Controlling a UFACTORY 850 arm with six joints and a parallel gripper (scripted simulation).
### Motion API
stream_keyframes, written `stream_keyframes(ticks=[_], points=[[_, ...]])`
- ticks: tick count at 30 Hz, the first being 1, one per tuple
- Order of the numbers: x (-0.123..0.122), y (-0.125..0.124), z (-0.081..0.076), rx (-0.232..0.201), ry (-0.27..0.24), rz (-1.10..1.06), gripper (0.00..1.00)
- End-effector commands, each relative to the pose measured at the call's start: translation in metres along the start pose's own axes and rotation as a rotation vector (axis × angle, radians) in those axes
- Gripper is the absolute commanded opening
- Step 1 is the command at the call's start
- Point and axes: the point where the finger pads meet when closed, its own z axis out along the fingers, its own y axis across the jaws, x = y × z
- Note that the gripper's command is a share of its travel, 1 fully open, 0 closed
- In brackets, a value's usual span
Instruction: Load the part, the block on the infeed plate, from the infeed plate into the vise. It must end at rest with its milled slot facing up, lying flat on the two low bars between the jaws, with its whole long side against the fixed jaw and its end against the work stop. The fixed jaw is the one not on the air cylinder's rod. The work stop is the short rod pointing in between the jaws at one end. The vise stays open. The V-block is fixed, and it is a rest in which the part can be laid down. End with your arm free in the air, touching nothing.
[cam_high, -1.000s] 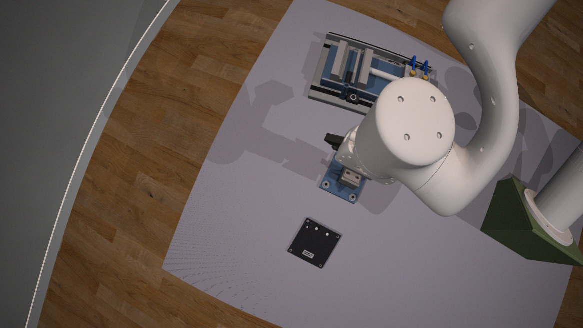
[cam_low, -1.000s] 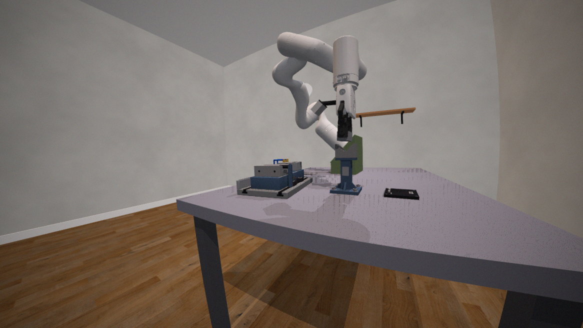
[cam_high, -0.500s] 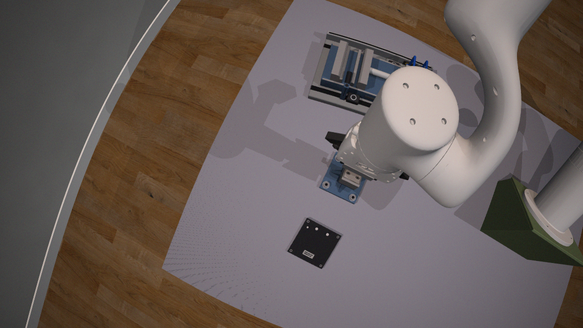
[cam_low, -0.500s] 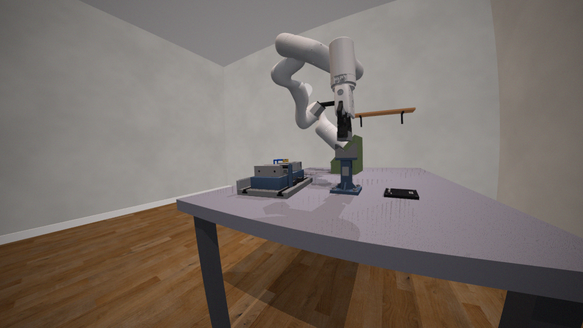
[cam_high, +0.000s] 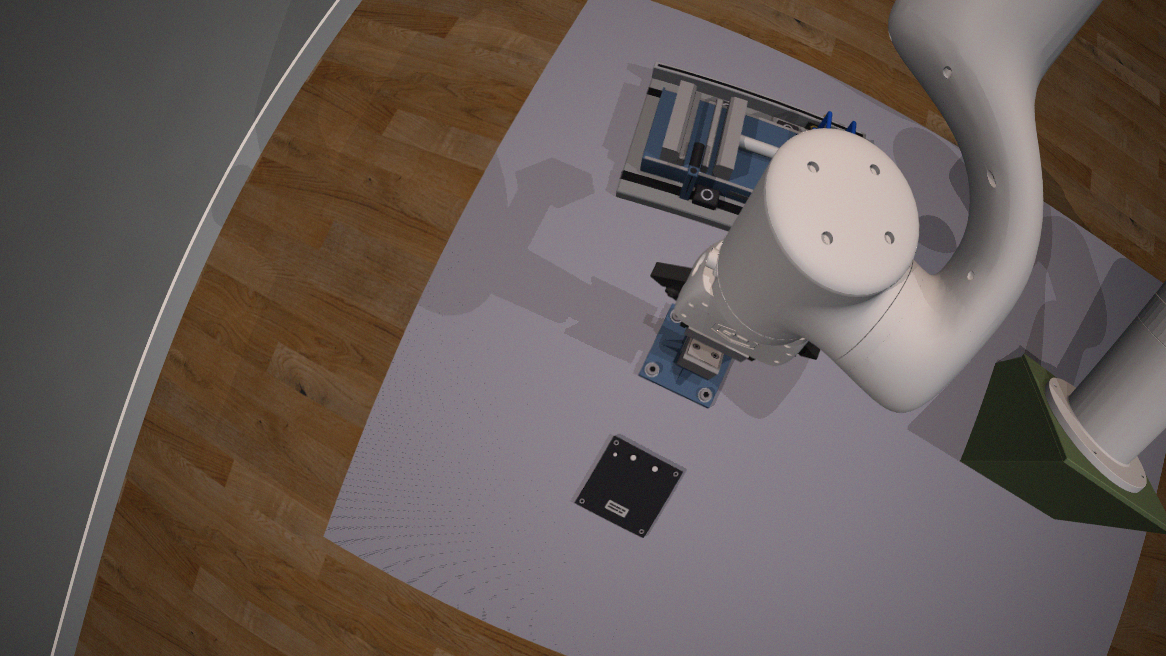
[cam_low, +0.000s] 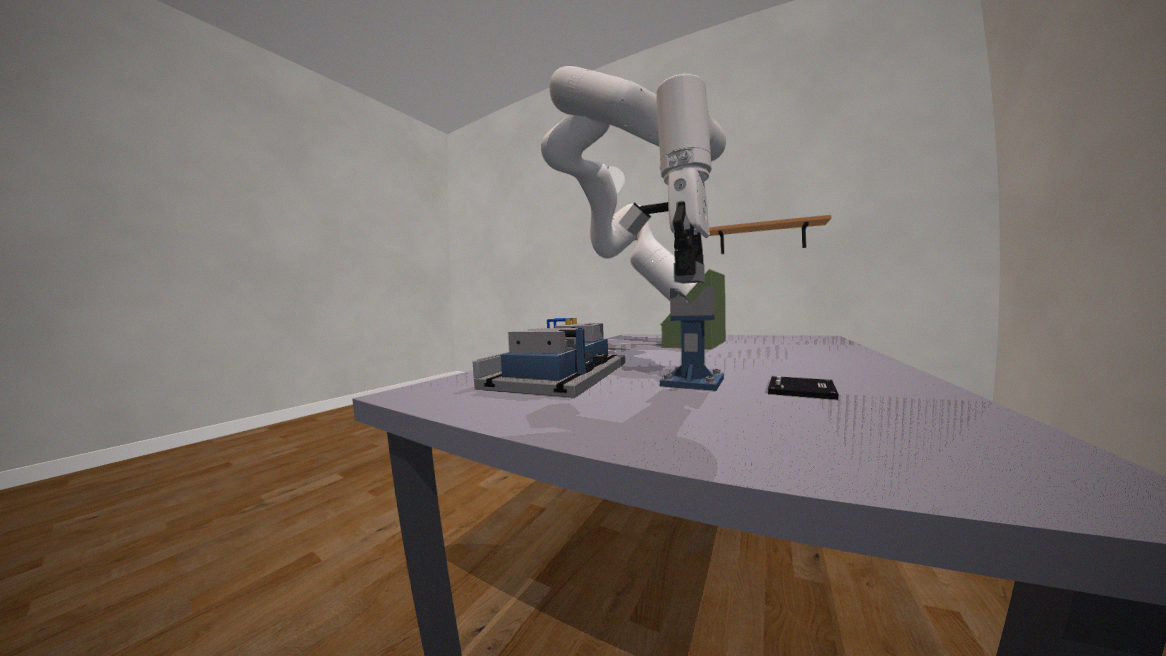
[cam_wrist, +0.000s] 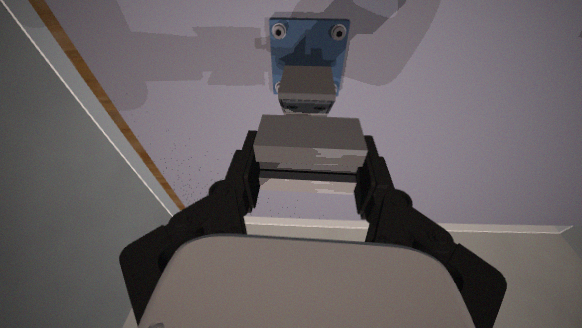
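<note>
Gripper (cam_wrist: 309, 172) clamped on the part (cam_wrist: 310, 142), black fingers pressed on its two short ends, jaws stopped well short of meeting. Part a grey block, held in the air above the V-block (cam_wrist: 306, 90), not touching it. Slot side not readable from the wrist view; a dark band runs along the block's lower edge, cannot tell if that is the slot.

In the exterior view, gripper (cam_low: 687, 257) pointing straight down, hanging just over the V-block (cam_low: 693, 305), which stands on a blue post with a blue base plate (cam_low: 691, 380) bolted to the grey table (cam_low: 733, 440). Small gap visible between fingertips and the V notch.

In the top view, wrist housing covering most of the V-block; only the blue base plate (cam_high: 656, 368) and a bit of grey top (cam_high: 701, 352) showing near the arm (cam_high: 823, 220).

Infeed plate (cam_high: 628, 484), black and square, near side of the table, well apart from the V-block, nothing standing on it. Same plate (cam_low: 803, 386) right of the V-block in the exterior view.

Vise (cam_high: 705, 138) at the far side, jaws apart, two low bars between them, work stop (cam_high: 698, 155) poking in at the near end. Vise (cam_low: 547, 354) left of the V-block in the exterior view. Green pedestal (cam_high: 1019, 440) under the arm at right.
</note>
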Motion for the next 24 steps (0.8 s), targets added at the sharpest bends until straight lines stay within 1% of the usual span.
stream_keyframes(ticks=[1, 15, 24], points=[[-0.0002, -0.0007, -0.001, 0.002, -0.001, 0.001, 0.0], [-0.0002, -0.0007, -0.0019, 0.002, -0.001, 0.001, 0.0], [-0.0002, -0.0007, -0.0079, 0.002, -0.001, 0.001, 0.0]])
